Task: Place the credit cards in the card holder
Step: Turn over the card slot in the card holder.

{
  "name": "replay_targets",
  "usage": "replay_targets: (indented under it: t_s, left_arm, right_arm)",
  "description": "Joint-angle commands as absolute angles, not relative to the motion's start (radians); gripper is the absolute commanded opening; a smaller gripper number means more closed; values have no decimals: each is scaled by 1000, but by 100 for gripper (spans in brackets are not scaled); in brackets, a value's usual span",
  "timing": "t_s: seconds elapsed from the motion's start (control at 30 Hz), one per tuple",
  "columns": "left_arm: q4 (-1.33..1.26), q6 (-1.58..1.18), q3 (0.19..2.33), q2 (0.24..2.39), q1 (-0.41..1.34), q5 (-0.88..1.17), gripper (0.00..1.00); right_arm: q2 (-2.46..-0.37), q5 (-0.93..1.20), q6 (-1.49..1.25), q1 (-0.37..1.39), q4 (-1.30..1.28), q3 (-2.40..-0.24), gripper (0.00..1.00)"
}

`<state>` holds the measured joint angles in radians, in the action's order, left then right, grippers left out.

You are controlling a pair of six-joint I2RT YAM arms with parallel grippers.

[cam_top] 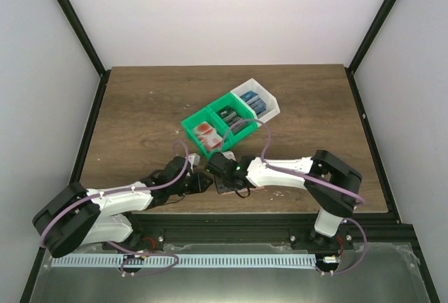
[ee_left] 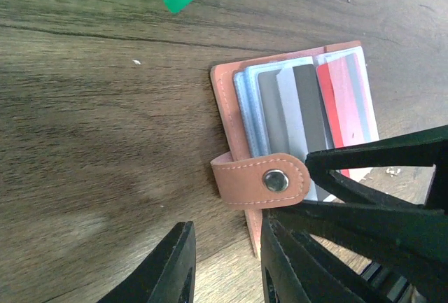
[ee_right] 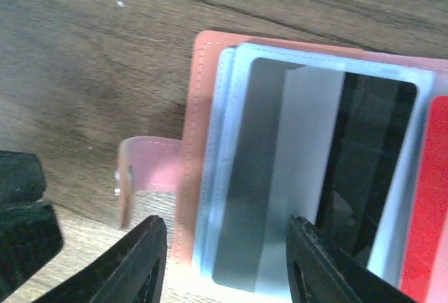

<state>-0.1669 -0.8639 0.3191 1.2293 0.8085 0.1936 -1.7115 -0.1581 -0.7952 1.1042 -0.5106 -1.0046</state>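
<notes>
The card holder (ee_left: pixel 225 114) lies open on the tabletop (ee_left: pixel 105 149), under the right jaws and just ahead of the left jaws, with credit cards (ee_left: pixel 343 100) showing in its clear sleeves (ee_right: pixel 227 177). Both pairs of jaws stand apart, gripping nothing. No card is being seated right now.

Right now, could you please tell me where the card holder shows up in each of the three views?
Top external: low centre, mostly hidden where the left tool and right tool meet.
Left wrist: the card holder lies open, centre-right.
Right wrist: the card holder fills the right half.
Landmark: its snap tab, seen in both wrist views.
</notes>
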Motion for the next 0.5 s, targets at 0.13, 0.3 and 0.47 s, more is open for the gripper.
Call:
replay_targets:
  t_s: [0.13,0.3,0.47]
  left_arm:
    - [-245,-857,298,1235,804,240,30]
    - [-259,-856,290,1246,805,248,34]
    - [-279,-844,289,1282,804,278,40]
  right_arm:
    - [-1751,-247,-827,1114,-604,-1058,47]
    - [-1758,-266,-835,1114,-623,-1062,47]
    - [-1757,-305,-851,1113,-656,-1072,45]
